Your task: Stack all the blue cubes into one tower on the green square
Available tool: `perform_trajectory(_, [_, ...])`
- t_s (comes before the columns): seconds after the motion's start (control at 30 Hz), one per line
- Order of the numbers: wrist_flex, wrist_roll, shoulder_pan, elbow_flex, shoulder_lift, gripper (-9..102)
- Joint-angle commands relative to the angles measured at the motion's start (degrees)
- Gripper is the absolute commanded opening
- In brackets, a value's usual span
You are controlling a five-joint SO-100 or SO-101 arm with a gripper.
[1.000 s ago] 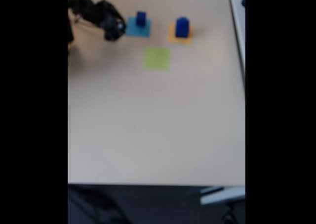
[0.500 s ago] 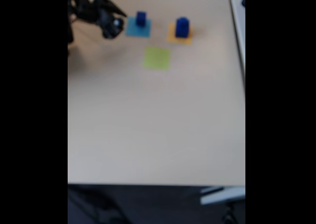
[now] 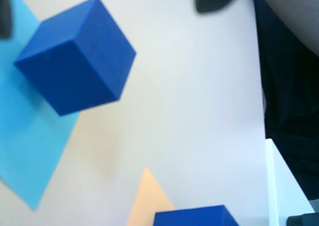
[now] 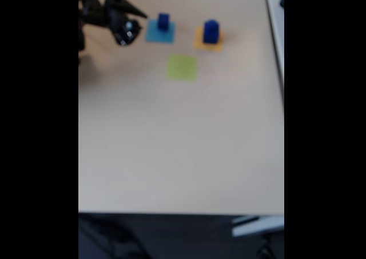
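Claw (image 4: 139, 19) higher, nearer cube (image 4: 163, 22)

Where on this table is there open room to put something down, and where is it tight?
In the fixed view, the table is bare from below the green square to its near edge. The green square itself carries nothing. It is crowded along the far edge: the gripper sits beside the light-blue square bearing one blue cube, and the orange square bears another blue cube.
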Motion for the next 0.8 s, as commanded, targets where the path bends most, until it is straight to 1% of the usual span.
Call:
perform_trajectory(0.0, [-0.3, -13.8, 1.8, 0.4, 1.4, 21])
perform_trajectory(0.2, [-1.0, -42.7, 3.6, 0.4, 1.5, 22])
perform_trajectory(0.3, [-1.0, -58.9, 4.4, 0.4, 1.5, 22])
perform_trajectory(0.43, [-2.7, -86.0, 6.4, 0.4, 1.5, 22])
perform_trajectory(0.47, [-2.4, -90.4, 7.1, 0.4, 1.5, 18])
perform_trajectory(0.53, [-2.3, -100.5, 9.0, 0.4, 1.5, 1])
perform_trajectory(0.67, [-1.9, -117.4, 10.6, 0.4, 1.5, 0])
perform_trajectory(0.7, [-1.8, -122.4, 11.1, 0.4, 1.5, 0])
perform_trajectory(0.77, [-2.4, -135.5, 11.7, 0.4, 1.5, 0])
